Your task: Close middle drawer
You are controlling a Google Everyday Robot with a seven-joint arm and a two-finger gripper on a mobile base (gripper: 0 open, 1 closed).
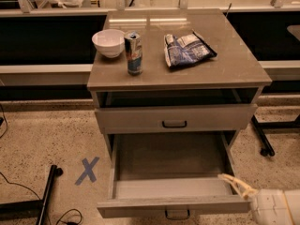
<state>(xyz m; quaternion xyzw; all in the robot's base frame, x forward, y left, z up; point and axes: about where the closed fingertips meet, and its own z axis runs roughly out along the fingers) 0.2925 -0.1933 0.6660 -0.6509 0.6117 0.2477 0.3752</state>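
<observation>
At the lower right, the gripper (232,182) (how far open, I could not tell) hovered by the right front corner of the pulled-out middle drawer (168,161), whose front panel stretched away leftward.

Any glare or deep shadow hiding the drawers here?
Camera view: glare streaks the rear of the cabinet top; the open middle drawer is dim but readable inside; the gap above the upper drawer is in dark shadow; the pale tool, lower right by the middle drawer's front corner, is well lit.
</observation>
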